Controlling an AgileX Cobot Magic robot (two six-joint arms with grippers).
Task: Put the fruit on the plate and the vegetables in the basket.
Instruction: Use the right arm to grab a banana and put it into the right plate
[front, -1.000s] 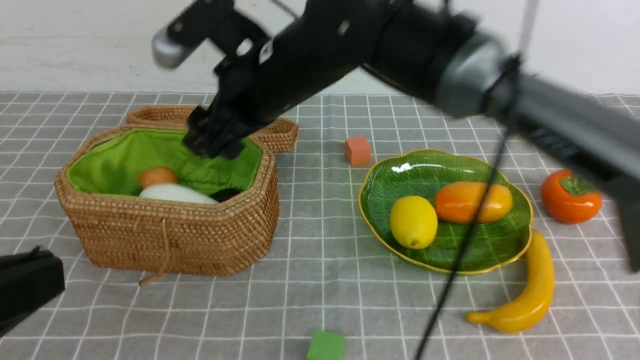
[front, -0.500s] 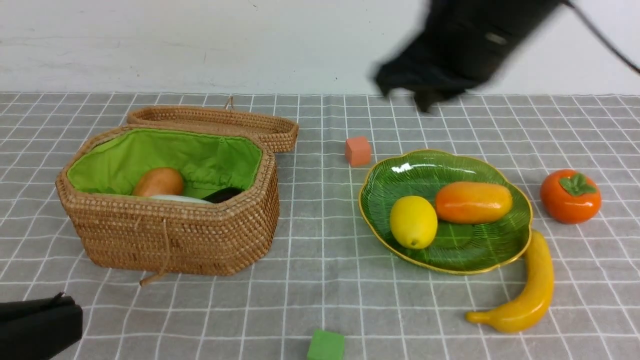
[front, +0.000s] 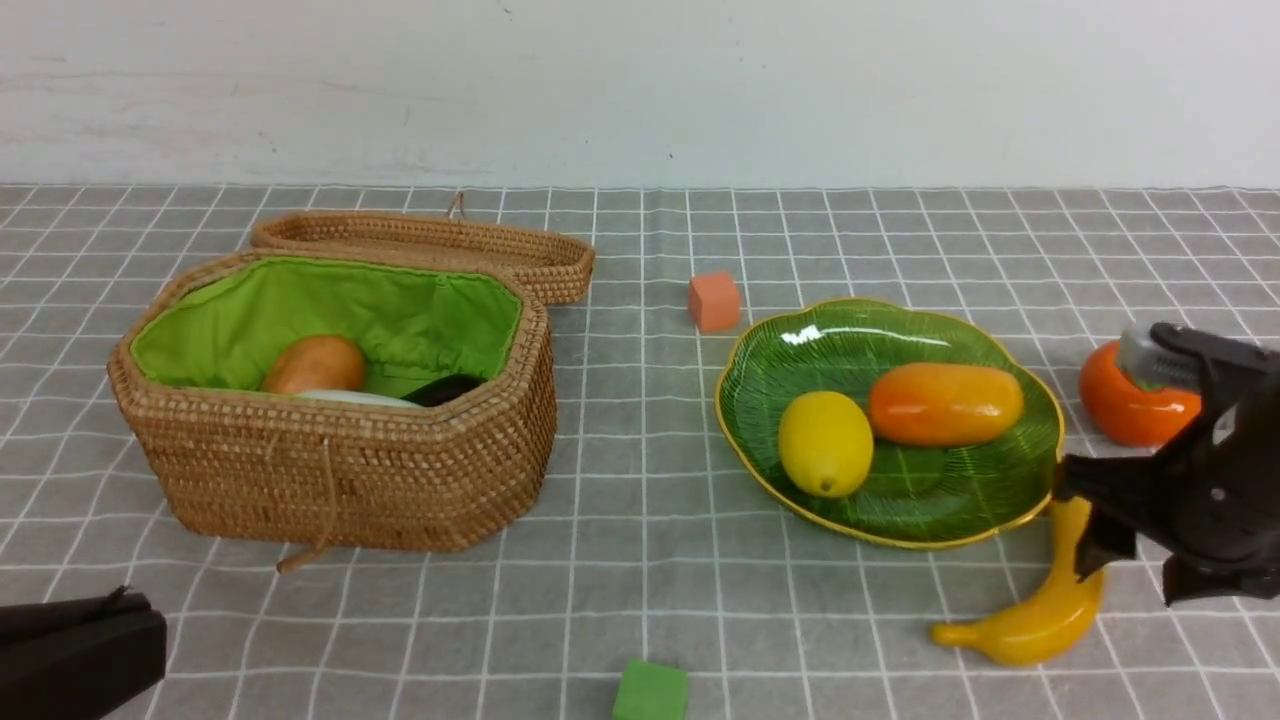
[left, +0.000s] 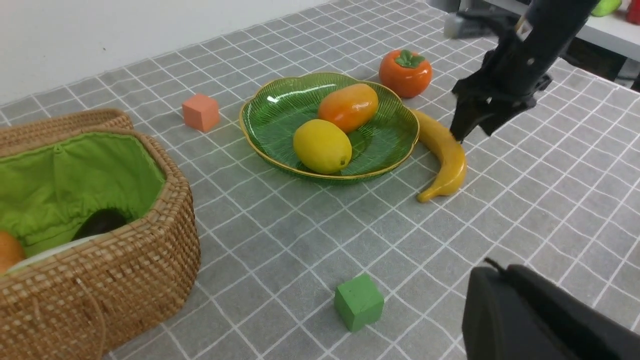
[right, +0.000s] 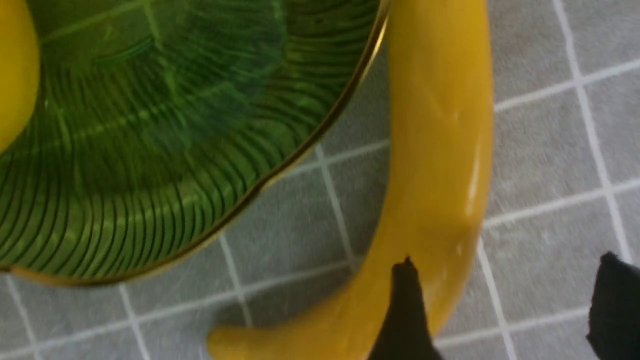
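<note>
1. Right gripper (front: 1135, 580): jaws wide open, holding nothing. It hangs over the upper part of the banana (front: 1050, 620). In the right wrist view one finger (right: 405, 310) overlaps the banana and the other lies over the cloth (front: 640, 560) beside it. Whether it touches the banana cannot be told.
2. Left gripper (front: 70, 650): only a black edge shows at the near left corner, well apart from all items. It is shut.
3. Plate (front: 800, 340): on the cloth, right of centre. It holds the lemon (front: 825, 443) and the mango (front: 945, 403), side by side.
4. Banana: on the cloth, just beside the plate's near right rim.
5. Persimmon (front: 1125, 410): on the cloth right of the plate, partly hidden by the right arm in the front view.
6. Basket (front: 340, 480): at left, with the lid (front: 430, 245) lying open behind it. Inside are the potato (front: 315, 363), a sliver of white radish (front: 355, 397) and the dark eggplant (front: 445, 388).
7. Orange cube (front: 714, 301): behind the plate's left edge.
8. Green cube (front: 650, 692): at the near edge, centre.
</note>
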